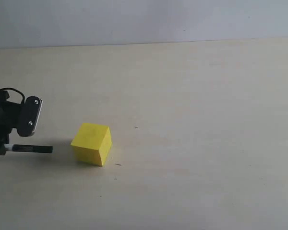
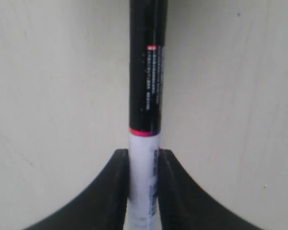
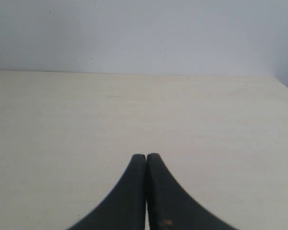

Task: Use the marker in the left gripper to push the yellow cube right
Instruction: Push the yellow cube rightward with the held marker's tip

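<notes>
The yellow cube (image 1: 92, 143) rests on the pale table, left of centre in the exterior view. At the far left my left gripper (image 1: 1, 147) is shut on the marker (image 1: 31, 149), which lies level and points its black end toward the cube, a short gap from the cube's left face. The left wrist view shows the marker (image 2: 147, 91) close up, its white barrel pinched between the two black fingers (image 2: 116, 191), with my left gripper (image 2: 144, 154) at the barrel. The cube is out of that view. My right gripper (image 3: 146, 157) is shut on nothing above bare table.
The table's far edge (image 1: 144, 43) meets a grey wall. A few small dark specks (image 1: 135, 127) dot the tabletop to the right of the cube.
</notes>
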